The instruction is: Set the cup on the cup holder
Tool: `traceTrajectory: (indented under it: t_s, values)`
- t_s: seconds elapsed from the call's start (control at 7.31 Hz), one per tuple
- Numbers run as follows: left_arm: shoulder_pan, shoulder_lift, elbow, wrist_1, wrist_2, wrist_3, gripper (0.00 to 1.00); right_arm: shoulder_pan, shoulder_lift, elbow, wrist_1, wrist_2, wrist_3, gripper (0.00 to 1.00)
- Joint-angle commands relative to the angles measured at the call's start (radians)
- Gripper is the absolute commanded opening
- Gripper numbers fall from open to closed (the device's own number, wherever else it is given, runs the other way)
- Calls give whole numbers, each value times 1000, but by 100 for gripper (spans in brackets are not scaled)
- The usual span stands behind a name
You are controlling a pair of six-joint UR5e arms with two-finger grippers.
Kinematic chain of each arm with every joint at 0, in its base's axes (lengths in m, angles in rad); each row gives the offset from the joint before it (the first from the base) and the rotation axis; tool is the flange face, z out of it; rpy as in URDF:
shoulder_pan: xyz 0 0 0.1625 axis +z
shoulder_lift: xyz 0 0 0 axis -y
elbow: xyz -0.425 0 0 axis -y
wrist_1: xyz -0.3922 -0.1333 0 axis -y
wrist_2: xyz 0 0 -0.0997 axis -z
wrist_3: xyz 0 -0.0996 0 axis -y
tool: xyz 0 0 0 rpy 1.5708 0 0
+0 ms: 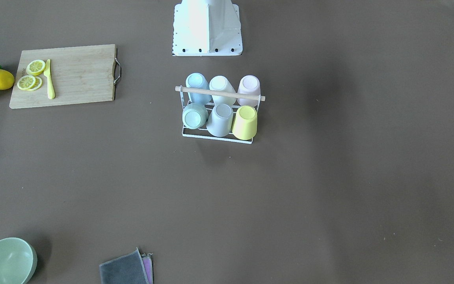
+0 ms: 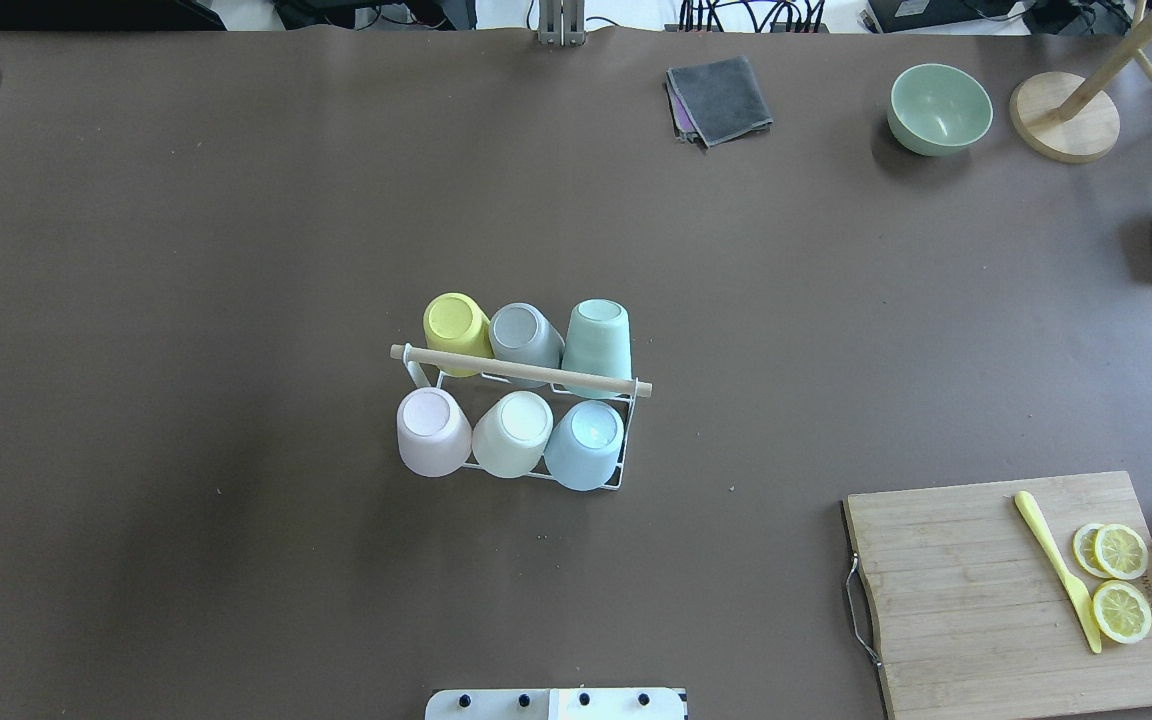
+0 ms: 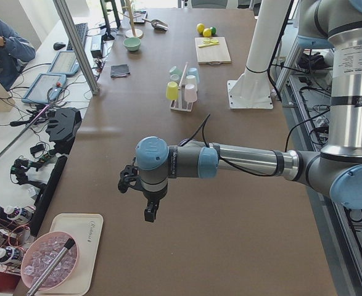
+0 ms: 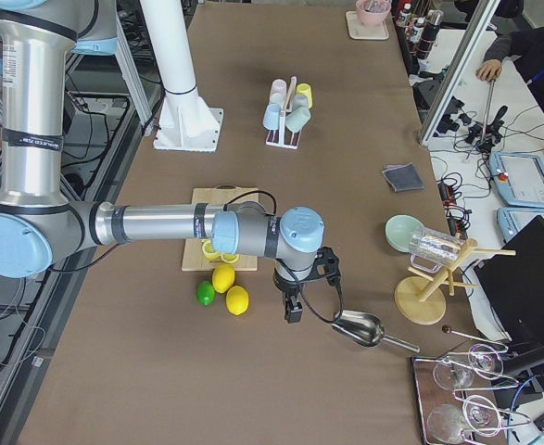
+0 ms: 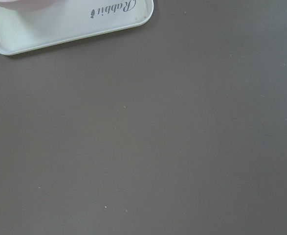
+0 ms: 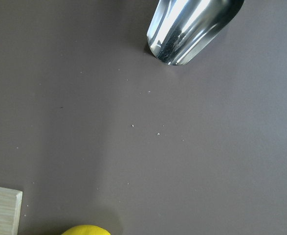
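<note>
The cup holder (image 2: 521,371) is a white wire rack with a wooden rod handle and stands mid-table; it also shows in the front view (image 1: 220,93). Several cups sit upside down on its prongs in two rows: yellow (image 2: 454,320), grey (image 2: 524,332) and green (image 2: 598,335), then pink (image 2: 431,430), cream (image 2: 514,432) and blue (image 2: 586,440). My left gripper (image 3: 150,213) hangs over bare table far from the rack, near a white tray. My right gripper (image 4: 293,311) hangs near the lemons and the scoop. I cannot tell whether either is open or shut.
A cutting board (image 2: 986,620) carries lemon slices and a yellow knife (image 2: 1056,565), with lemons (image 4: 225,287) beside it. A metal scoop (image 6: 192,27), a green bowl (image 2: 939,108), a grey cloth (image 2: 721,95), a wooden stand (image 2: 1064,128) and a white tray (image 5: 70,22) lie around the table's edges.
</note>
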State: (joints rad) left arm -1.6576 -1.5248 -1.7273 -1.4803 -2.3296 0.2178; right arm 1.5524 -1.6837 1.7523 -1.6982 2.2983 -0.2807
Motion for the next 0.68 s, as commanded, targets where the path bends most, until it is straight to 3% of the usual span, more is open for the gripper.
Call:
traceTrajectory:
  t_s: [0.0, 0.55]
  values:
    - [-1, 0, 0, 0, 1, 0, 99, 0, -1, 0, 0, 1, 2, 100]
    - [-1, 0, 0, 0, 0, 0, 99, 11, 1, -11, 0, 4, 3, 100]
